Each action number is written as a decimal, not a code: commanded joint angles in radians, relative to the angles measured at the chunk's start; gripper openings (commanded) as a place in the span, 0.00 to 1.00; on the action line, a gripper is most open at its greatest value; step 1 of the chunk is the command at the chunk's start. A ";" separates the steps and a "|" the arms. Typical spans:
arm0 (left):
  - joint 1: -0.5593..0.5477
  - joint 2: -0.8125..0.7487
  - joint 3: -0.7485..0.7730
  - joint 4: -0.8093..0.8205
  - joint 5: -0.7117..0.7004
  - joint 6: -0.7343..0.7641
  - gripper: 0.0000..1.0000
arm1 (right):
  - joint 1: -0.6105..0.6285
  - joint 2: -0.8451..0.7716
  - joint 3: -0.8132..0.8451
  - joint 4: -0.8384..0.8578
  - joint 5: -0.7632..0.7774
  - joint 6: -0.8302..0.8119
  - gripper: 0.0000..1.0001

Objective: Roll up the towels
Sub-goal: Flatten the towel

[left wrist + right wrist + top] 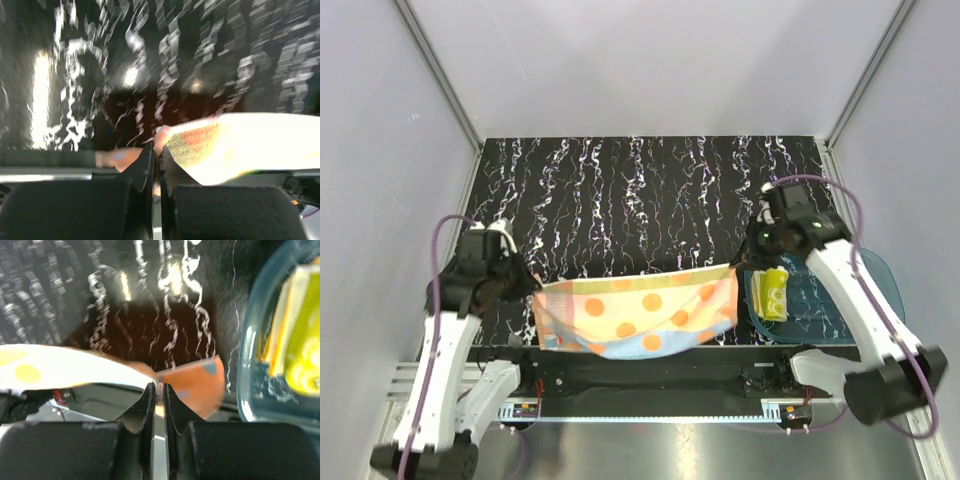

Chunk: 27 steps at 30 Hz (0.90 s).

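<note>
Soft cloth towel, glossy marbled table, translucent plastic tray.

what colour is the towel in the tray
Bright yellow towel, clearest in the top view.

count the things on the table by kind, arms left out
towels: 2 (orange dotted towel held stretched between both grippers, yellow towel rolled in the tray)
trays: 1 (blue tray)
total: 3
</note>
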 commanded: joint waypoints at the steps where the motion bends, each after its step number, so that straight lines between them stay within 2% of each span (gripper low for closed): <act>1: 0.003 0.143 -0.063 0.168 -0.029 -0.025 0.00 | -0.009 0.125 -0.018 0.192 0.024 0.015 0.00; 4: 0.010 0.310 -0.057 0.270 -0.069 -0.037 0.00 | -0.010 0.285 0.029 0.262 0.024 0.012 0.00; 9: 0.017 0.612 0.090 0.350 -0.095 -0.044 0.00 | -0.021 0.557 0.198 0.286 0.035 -0.017 0.00; 17: 0.035 1.005 0.369 0.346 -0.142 -0.016 0.00 | -0.091 0.860 0.460 0.268 0.056 -0.045 0.00; 22: 0.053 1.178 0.539 0.310 -0.187 0.004 0.00 | -0.108 1.036 0.643 0.218 0.029 -0.051 0.01; 23: 0.058 1.221 0.590 0.303 -0.178 0.007 0.02 | -0.108 1.059 0.675 0.207 0.024 -0.057 0.07; 24: 0.061 1.237 0.613 0.289 -0.172 0.010 0.13 | -0.108 1.092 0.733 0.196 0.020 -0.059 0.13; 25: 0.064 1.251 0.634 0.284 -0.173 0.013 0.20 | -0.108 1.102 0.758 0.175 0.018 -0.063 0.28; 26: 0.064 1.264 0.674 0.275 -0.173 0.022 0.26 | -0.108 1.113 0.781 0.164 0.015 -0.065 0.38; 27: 0.066 1.266 0.688 0.270 -0.175 0.028 0.37 | -0.110 1.124 0.821 0.150 0.035 -0.069 0.47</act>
